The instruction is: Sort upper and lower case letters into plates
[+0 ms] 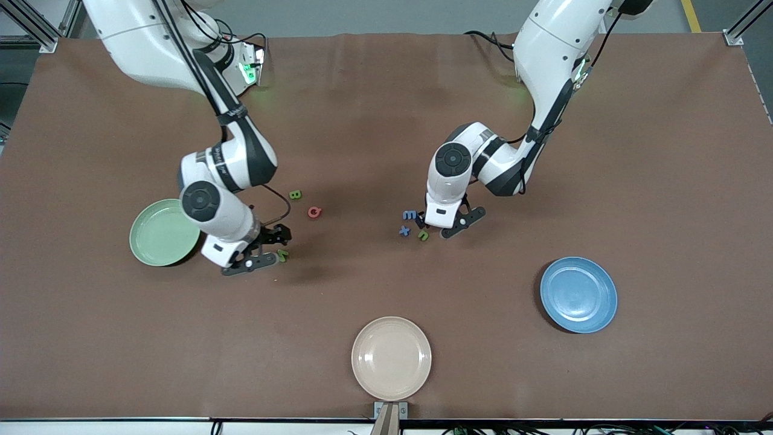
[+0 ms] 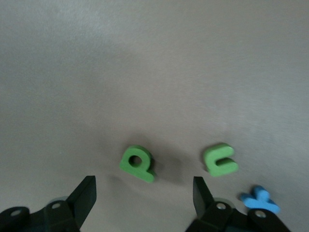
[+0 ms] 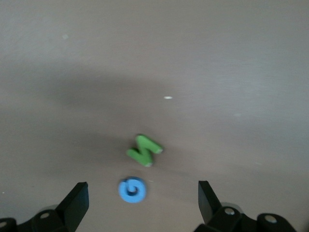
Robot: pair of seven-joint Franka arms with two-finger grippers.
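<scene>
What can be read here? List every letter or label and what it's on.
"B": green letter on the table.
"G": red letter beside it.
"G": blue letter under the right gripper.
"P": green letter under the left gripper.
Other letters: shapes unclear.
Print on the right arm: too small to read.

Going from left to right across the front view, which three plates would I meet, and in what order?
Mint green plate → beige plate → blue plate.
</scene>
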